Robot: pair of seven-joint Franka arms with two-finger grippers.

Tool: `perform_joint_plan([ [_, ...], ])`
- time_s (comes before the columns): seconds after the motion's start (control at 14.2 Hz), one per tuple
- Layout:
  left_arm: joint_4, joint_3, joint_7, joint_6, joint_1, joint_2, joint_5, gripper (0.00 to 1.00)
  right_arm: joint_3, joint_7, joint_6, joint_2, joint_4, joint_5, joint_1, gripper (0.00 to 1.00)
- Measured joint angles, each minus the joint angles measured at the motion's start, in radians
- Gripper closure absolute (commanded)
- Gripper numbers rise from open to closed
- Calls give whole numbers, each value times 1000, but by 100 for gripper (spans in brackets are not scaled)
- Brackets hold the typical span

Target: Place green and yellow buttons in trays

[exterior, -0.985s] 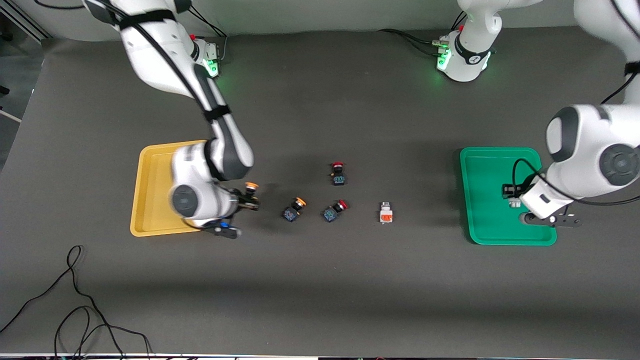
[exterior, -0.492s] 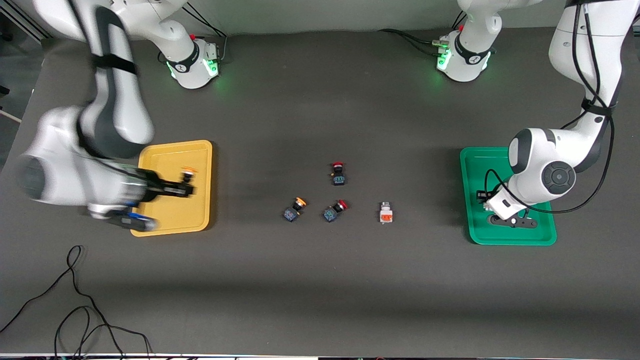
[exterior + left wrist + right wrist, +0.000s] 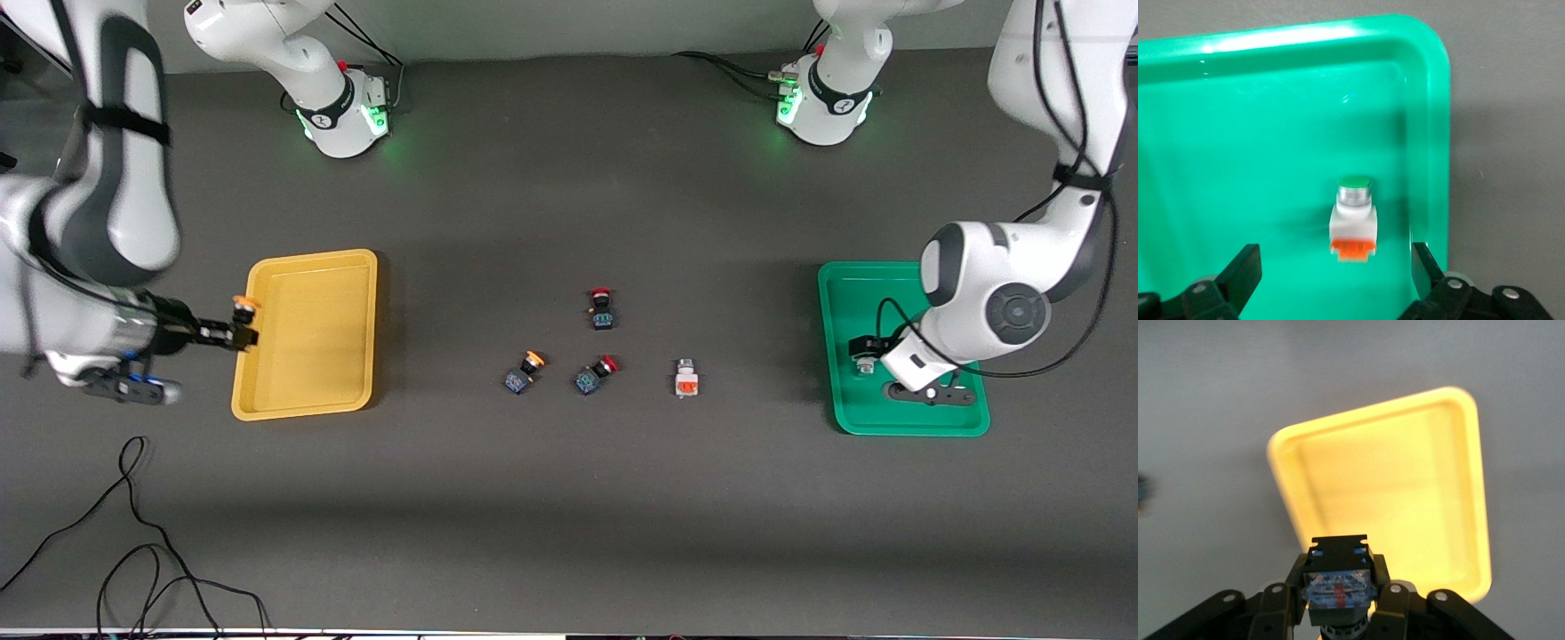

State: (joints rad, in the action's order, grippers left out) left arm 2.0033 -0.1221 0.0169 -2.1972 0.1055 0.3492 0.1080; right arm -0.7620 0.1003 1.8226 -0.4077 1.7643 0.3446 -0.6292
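Note:
My right gripper is shut on a yellow-capped button with a black-blue body. It hangs over the rim of the yellow tray toward the right arm's end of the table. My left gripper stands open over the green tray. A white button with a green cap and an orange band lies in that tray, free between the spread fingers. Another yellow-capped button and another white button lie on the table between the trays.
Two red-capped switches lie among the buttons mid-table. A black cable loops on the table nearer the camera, toward the right arm's end. Both arm bases stand along the table's edge farthest from the camera.
The right arm swung from mid-table across the yellow tray to its outer rim, carrying the yellow-capped button. The left gripper lowered into the green tray and opened, letting go of the white button.

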Motion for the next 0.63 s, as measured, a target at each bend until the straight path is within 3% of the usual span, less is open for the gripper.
perform_joint_plan([
  [0.21, -114, -19, -4, 172, -24, -73, -2, 0, 5, 120, 124, -154, 38, 49, 45, 100],
  [0.42, -186, -32, -53, 205, -88, -83, -4, 0, 15, 178, 183, -272, 38, 130, 74, 100],
  [0.49, -198, -35, -84, 204, -120, -79, -5, 0, 20, 180, 192, -293, 36, 140, 72, 43],
  [0.56, -212, -38, -132, 203, -159, -70, -7, 0, 25, 180, 197, -305, 32, 145, 69, 1],
  [0.63, -234, -40, -192, 201, -204, -54, -9, 0, 29, 180, 197, -309, 29, 146, 66, 0],
])
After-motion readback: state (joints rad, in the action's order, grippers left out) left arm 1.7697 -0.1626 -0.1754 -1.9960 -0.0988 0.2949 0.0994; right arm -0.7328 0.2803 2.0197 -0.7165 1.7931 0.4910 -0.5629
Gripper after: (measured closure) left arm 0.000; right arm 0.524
